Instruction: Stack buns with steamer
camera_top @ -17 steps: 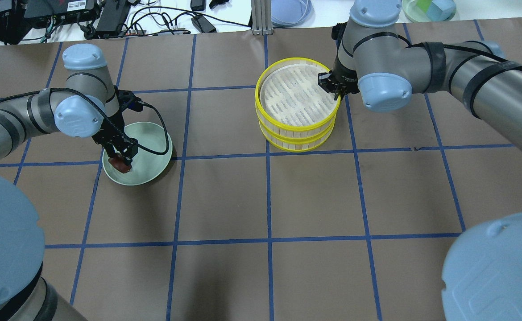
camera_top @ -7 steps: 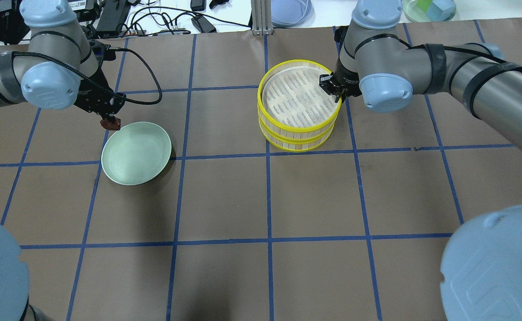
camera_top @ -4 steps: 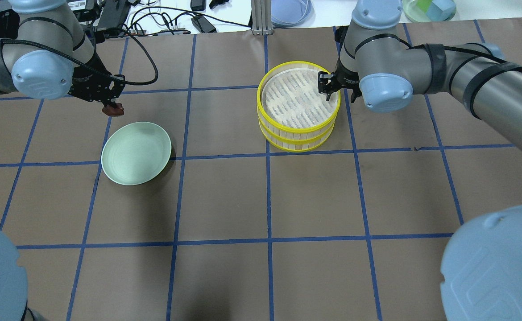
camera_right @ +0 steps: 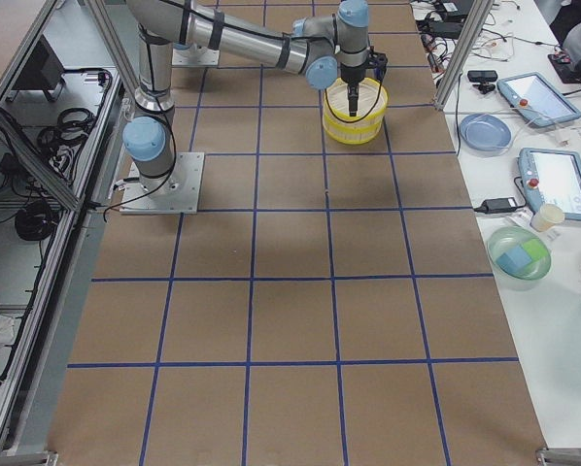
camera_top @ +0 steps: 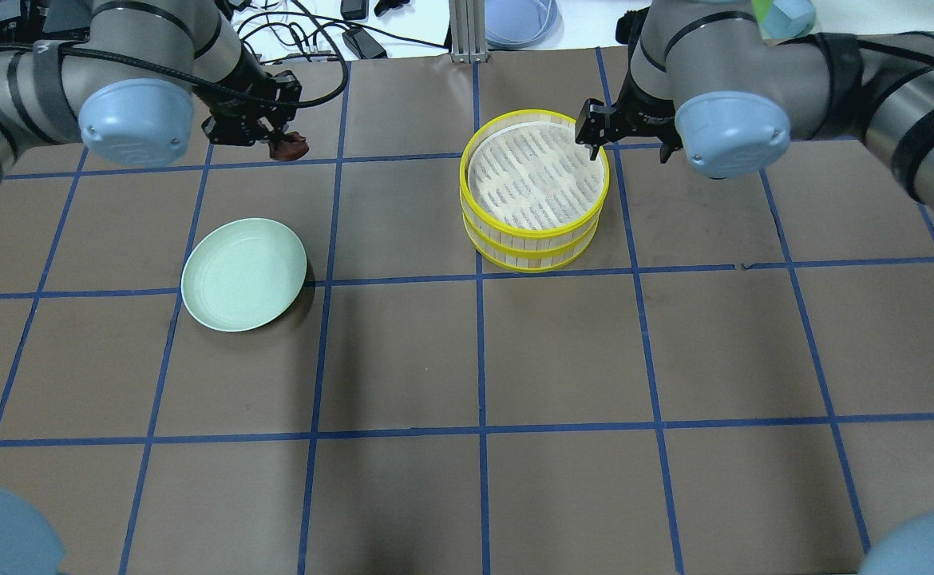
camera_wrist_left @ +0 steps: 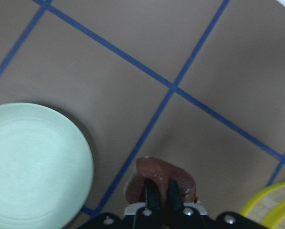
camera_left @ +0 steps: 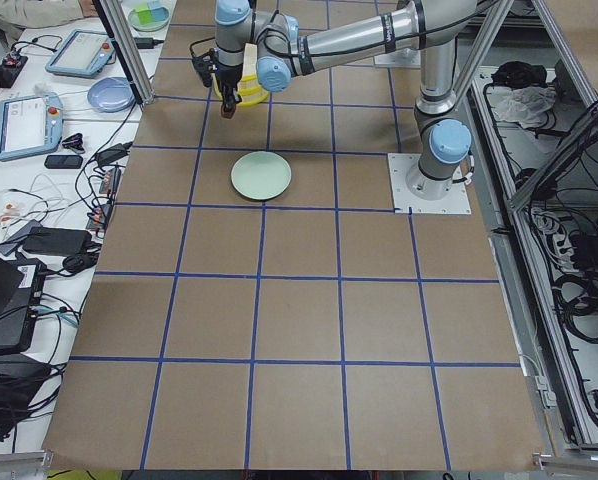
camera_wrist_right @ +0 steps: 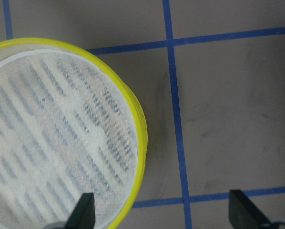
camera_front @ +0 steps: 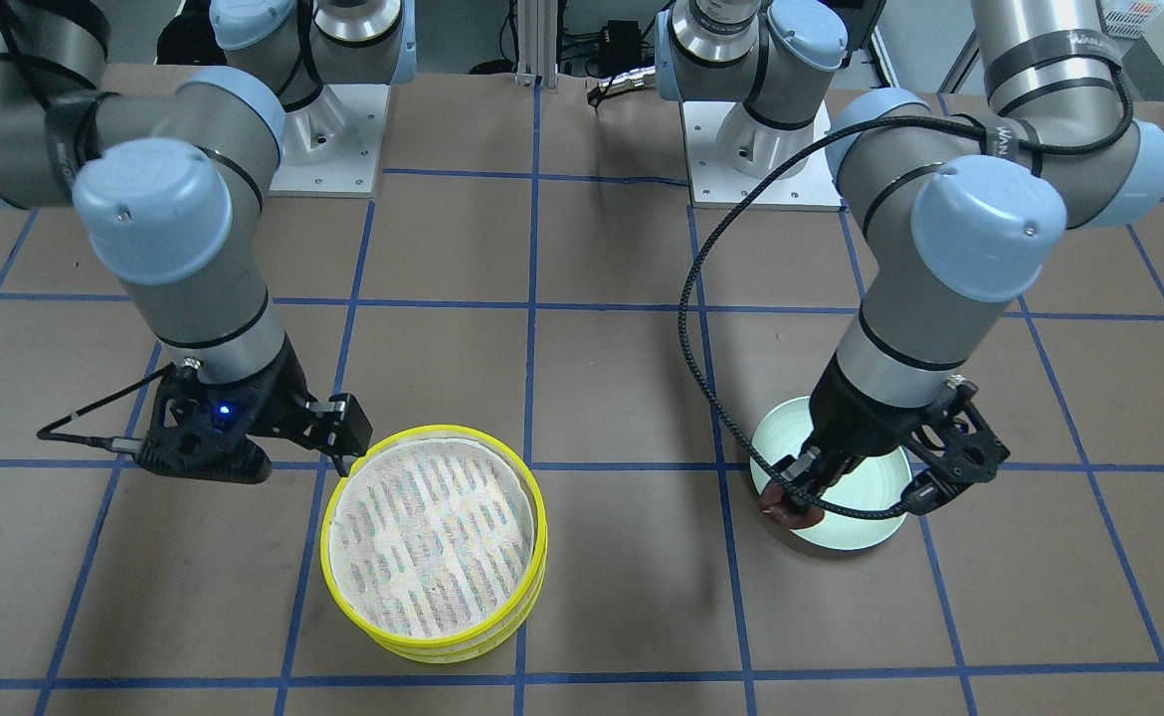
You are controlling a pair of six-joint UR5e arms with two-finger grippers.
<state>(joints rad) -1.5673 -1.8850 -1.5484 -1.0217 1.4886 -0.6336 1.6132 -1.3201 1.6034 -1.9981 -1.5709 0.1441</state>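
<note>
My left gripper (camera_top: 285, 145) is shut on the dark brown bun (camera_top: 290, 147) and holds it high above the table, beyond the pale green plate (camera_top: 243, 275). The left wrist view shows the bun (camera_wrist_left: 159, 177) between the fingers, with the empty plate (camera_wrist_left: 33, 162) below left. The yellow steamer (camera_top: 532, 188) is two stacked tiers with a white liner on top and nothing on it. My right gripper (camera_top: 595, 137) is open and empty above the steamer's far right rim (camera_wrist_right: 135, 138). The cream-white bun is not in view.
Blue tape lines grid the brown table. Cables, power bricks and a blue dish (camera_top: 519, 20) lie past the far edge. A green dish with blocks (camera_right: 519, 254) and tablets sit on the side bench.
My left gripper lifted the brown bun off the plate and carried it up, away and rightward toward the steamer. My right gripper opened off the steamer's rim and rose slightly.
</note>
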